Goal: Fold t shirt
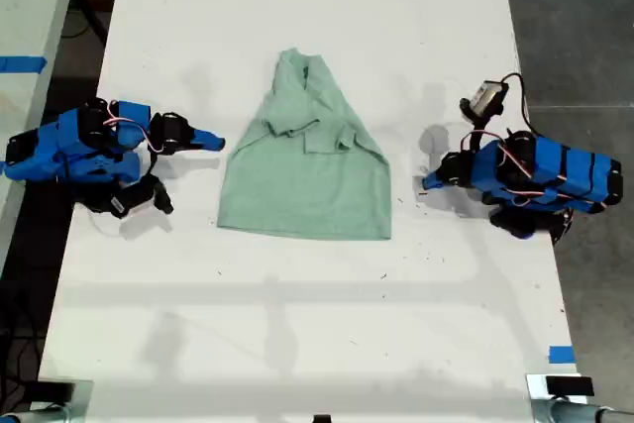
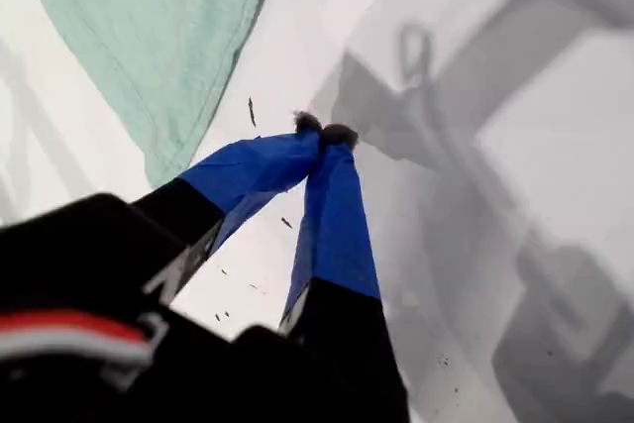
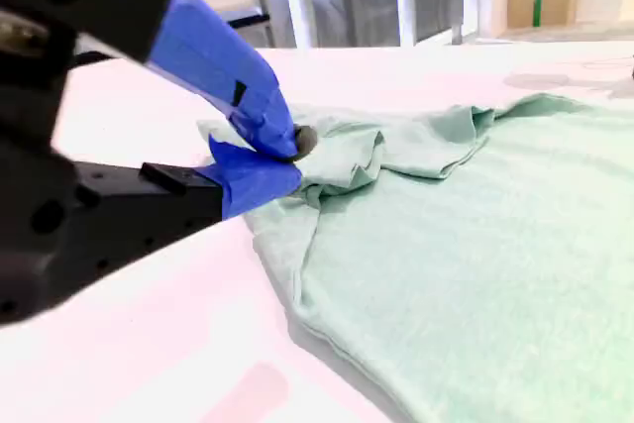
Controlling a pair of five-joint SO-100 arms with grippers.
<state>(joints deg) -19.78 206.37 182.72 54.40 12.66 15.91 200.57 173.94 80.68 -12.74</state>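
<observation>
Exterior view: the pale mint-green cloth t shirt (image 1: 305, 170) lies in the middle of the white table (image 1: 297, 344), between the two blue arms. Both sleeves are turned in over the chest, so the upper part narrows to a bunched peak at the far end while the hem stays spread wide and flat. That looks like a first stage only; I judge the lengthwise folds of the body are not yet made.

First wrist view: my first gripper (image 2: 322, 132) hangs just over bare table, its blue-taped jaws pressed tip to tip with nothing between them. A hem corner of the shirt lies near but apart from it, which matches the arm at the exterior view's right.

Second wrist view: my second gripper (image 3: 282, 156) sits beside the shirt's rumpled folded-in sleeve edge, jaws nearly together. Whether they pinch cloth or merely rest before it, I cannot tell.
</observation>
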